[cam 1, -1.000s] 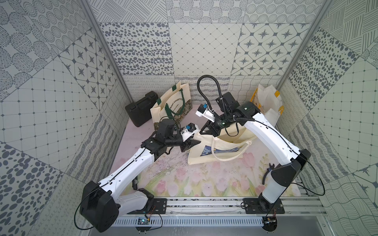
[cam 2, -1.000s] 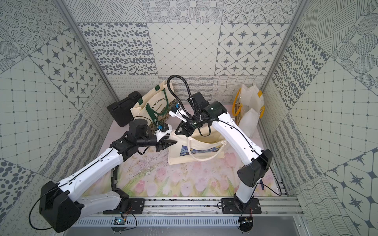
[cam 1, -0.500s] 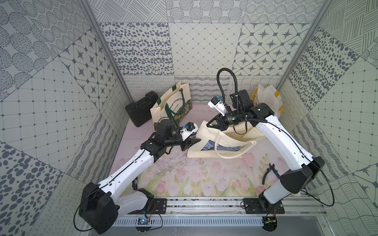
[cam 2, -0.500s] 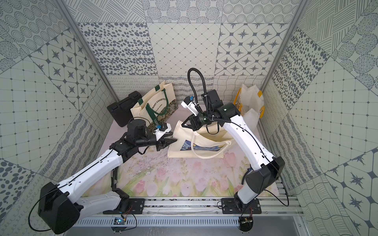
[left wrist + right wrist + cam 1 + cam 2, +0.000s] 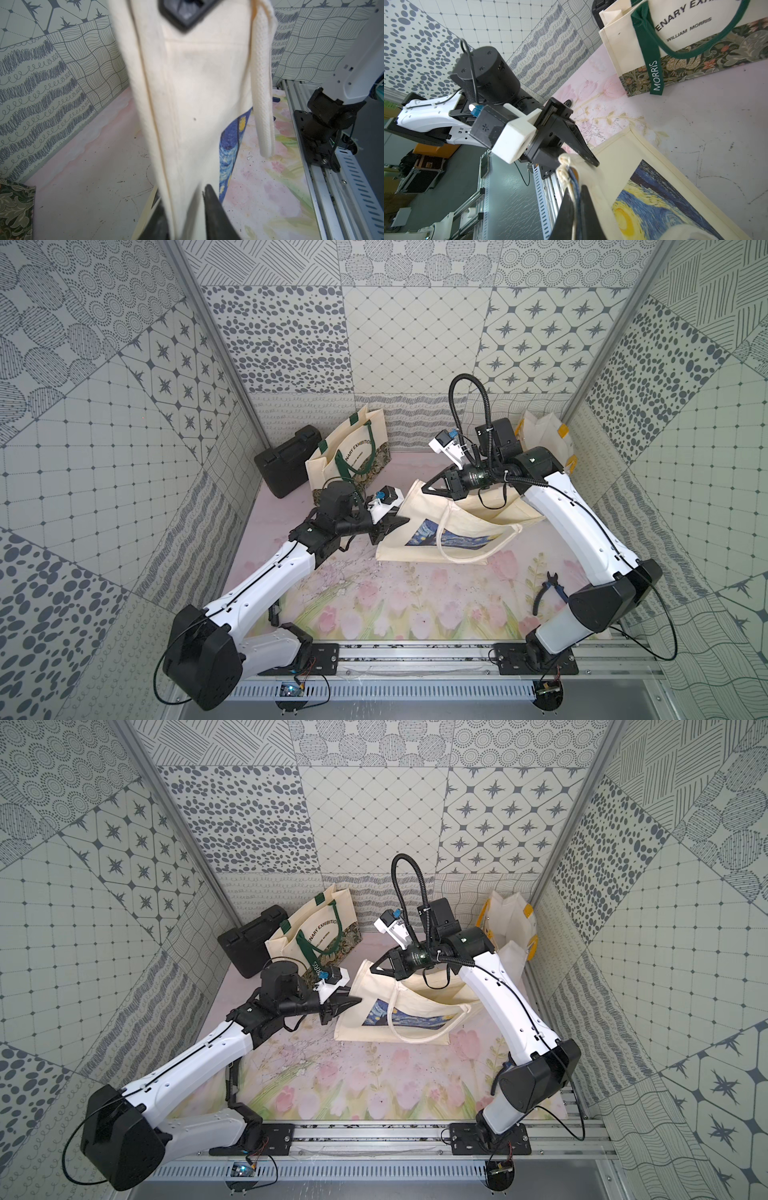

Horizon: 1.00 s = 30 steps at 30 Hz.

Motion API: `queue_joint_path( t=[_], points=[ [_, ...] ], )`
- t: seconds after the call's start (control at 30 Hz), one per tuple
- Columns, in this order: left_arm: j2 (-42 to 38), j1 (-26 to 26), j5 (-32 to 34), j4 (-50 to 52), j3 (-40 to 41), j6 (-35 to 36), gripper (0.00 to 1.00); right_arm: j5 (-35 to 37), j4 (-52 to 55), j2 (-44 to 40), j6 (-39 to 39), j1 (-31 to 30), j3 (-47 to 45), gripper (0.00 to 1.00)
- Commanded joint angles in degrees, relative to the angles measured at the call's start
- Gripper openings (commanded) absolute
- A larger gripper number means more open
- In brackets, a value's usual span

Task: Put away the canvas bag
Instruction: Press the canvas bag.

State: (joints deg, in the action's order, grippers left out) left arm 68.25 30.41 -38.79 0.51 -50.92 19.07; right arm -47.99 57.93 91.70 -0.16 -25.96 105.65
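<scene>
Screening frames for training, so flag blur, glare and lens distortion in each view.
Both top views: even soft light, no glare, canvas bag sharp, wall posts splay from wide-angle distortion. Left wrist view: the bag's cloth sits close and soft; floor mat sharper. Right wrist view: lettering on the green-handled bag crisp, right end effector dark in the foreground.

Walls [image 5: 415, 344] on three sides: grey-on-white patchwork panels with dots, stars, grids, hatching, scribbled loops. Metal posts [image 5: 218, 348] in both back corners. Tabletop [image 5: 374, 605]: tulip print toward front edge, plain scuffed pink toward back edge. Aluminium rail [image 5: 415, 651] along front edge, slotted grey duct [image 5: 415, 689] below. Light bright, even. Beyond front edge in right wrist view: dark grey surface [image 5: 508, 207], black case [image 5: 419, 180], blurred.
</scene>
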Motion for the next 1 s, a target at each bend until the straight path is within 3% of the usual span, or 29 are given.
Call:
queue_joint_path(
  t=[0.0, 0.07, 0.13, 0.27, 0.3, 0.33, 0.37, 0.4, 0.5, 0.6, 0.67, 0.7, 0.8, 0.83, 0.87, 0.97],
  points=[
    [-0.5, 0.1, -2.4, 0.5, 1.9, -2.4, 0.44, -1.5, -5.9, -2.9, 0.7, 1.9, 3.7, 0.0],
    [-0.4, 0.2, -2.7, 0.3, 2.5, -2.5, 0.37, -2.1, -6.8, -3.1, 1.6, 2.6, 3.8, 0.0],
    [-0.2, 0.3, -3.5, 0.4, 2.8, -2.3, 0.0, -3.4, -8.7, -3.6, 3.1, 3.4, 3.5, 0.0],
    [0.0, 0.4, -3.9, 0.3, 3.0, -2.9, 0.03, -6.5, -13.5, -4.7, 7.3, 5.0, 2.1, 0.0],
    [0.1, 0.5, -3.6, 0.2, 3.0, -3.1, 0.18, -7.4, -15.2, -5.0, 8.7, 5.6, 1.6, 0.0],
    [0.1, 0.5, -3.5, 0.2, 3.1, -3.3, 0.26, -8.2, -16.9, -5.3, 10.1, 6.2, 1.1, 0.0],
    [0.0, 0.6, -3.4, 0.2, 3.1, -3.3, 0.26, -9.0, -18.2, -5.5, 11.3, 6.6, 0.7, 0.0],
    [0.0, 0.6, -3.4, 0.1, 3.2, -3.3, 0.25, -10.1, -20.4, -5.8, 13.2, 7.2, 0.1, 0.0],
    [0.0, 0.7, -3.9, 0.1, 3.5, -3.1, 0.0, -12.8, -26.4, -6.6, 18.3, 8.5, -1.5, 0.0],
    [-0.1, 0.7, -4.4, 0.0, 3.9, -3.4, 0.0, -14.1, -30.6, -7.0, 21.9, 9.1, -2.3, 0.0],
    [-0.4, 0.8, -4.0, -0.6, 4.6, -4.0, 0.23, -14.2, -30.6, -7.1, 22.2, 9.2, -1.7, 0.0],
    [-0.7, 0.7, -4.0, -0.8, 5.0, -4.2, 0.26, -14.2, -30.5, -7.1, 22.2, 9.2, -1.4, 0.0],
    [-1.1, 0.9, -3.7, -1.0, 6.0, -4.4, 0.24, -14.1, -29.9, -7.1, 22.1, 9.3, -0.4, 0.0],
    [-1.2, 0.9, -3.5, -1.0, 6.3, -4.6, 0.2, -14.0, -29.7, -7.0, 22.0, 9.4, -0.1, 0.0],
    [-1.3, 0.9, -3.6, -1.0, 6.6, -4.7, 0.03, -14.0, -29.3, -7.0, 21.8, 9.6, 0.3, 0.0],
    [-1.6, 1.0, -4.7, -1.3, 8.0, -5.1, 0.0, -13.6, -28.1, -7.1, 21.0, 9.6, 1.0, 0.0]
  ],
)
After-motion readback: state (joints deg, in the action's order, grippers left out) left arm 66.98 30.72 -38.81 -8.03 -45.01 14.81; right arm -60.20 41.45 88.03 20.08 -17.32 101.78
